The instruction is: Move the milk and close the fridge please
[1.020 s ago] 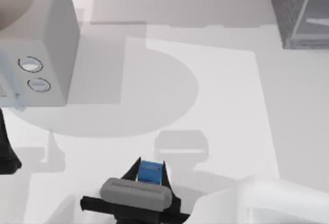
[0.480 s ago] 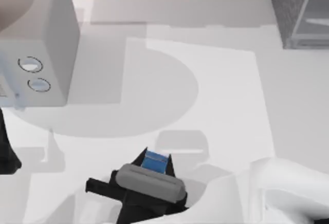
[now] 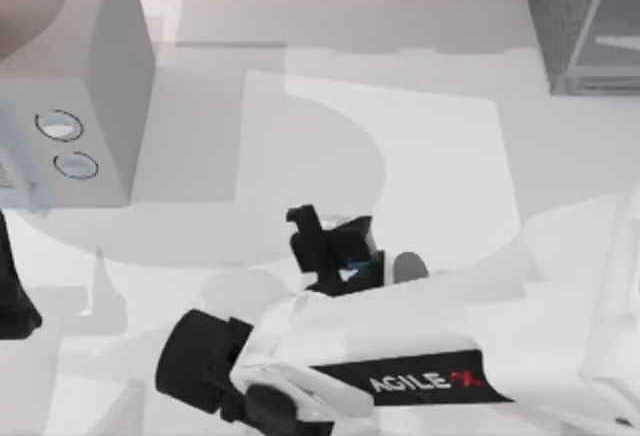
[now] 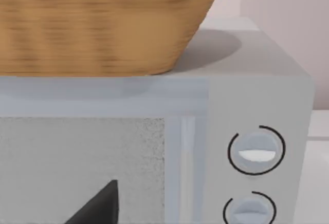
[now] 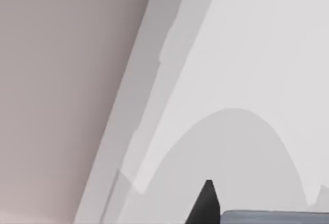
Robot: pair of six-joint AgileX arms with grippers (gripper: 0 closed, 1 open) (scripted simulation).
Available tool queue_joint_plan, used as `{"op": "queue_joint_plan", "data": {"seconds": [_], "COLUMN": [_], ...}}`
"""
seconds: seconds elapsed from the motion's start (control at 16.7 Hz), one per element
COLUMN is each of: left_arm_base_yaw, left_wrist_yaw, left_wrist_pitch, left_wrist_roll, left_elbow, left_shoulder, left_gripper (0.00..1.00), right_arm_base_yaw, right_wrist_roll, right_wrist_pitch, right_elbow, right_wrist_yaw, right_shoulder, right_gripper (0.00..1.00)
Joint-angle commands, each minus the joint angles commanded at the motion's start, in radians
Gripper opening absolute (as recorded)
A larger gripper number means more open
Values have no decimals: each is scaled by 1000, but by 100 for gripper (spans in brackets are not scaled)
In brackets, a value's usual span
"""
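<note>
In the top view, a sliver of the blue milk point(image 3: 356, 265) shows between the black fingers of my right gripper point(image 3: 338, 252), which is shut on it, near the table's middle and a little toward the front. The rest of the carton is hidden by the gripper. The right wrist view shows one dark fingertip point(image 5: 206, 202) and a grey-blue edge at the frame's bottom. The fridge point(image 3: 575, 21), dark grey and speckled with a paler panel, stands at the far right corner. My left gripper point(image 3: 14, 308) is parked at the left edge.
A pale grey box with two round dials point(image 3: 75, 106) stands at the far left; the left wrist view shows it close up point(image 4: 257, 152) with a wicker basket point(image 4: 103, 23) on top. My right arm's white link point(image 3: 420, 356) spans the table's front.
My right gripper has carried the milk away from the front edge toward the table's middle and slightly right, and the arm has swung across the front. The left arm has not moved.
</note>
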Motion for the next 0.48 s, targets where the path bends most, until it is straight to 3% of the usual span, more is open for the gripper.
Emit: {"op": "queue_joint_plan", "data": {"seconds": [0.48], "left_arm_base_yaw": [0], "left_wrist_yaw": [0], "left_wrist_pitch": [0], "left_wrist_roll": [0], "left_elbow": [0], "left_shoulder": [0], "left_gripper": [100], "right_arm_base_yaw": [-313], "right_wrist_roll": [978], "right_wrist_pitch": [468], "right_elbow": [-239], "right_wrist_yaw": [-281], "right_shoulder": [-186], "right_gripper": [0]}}
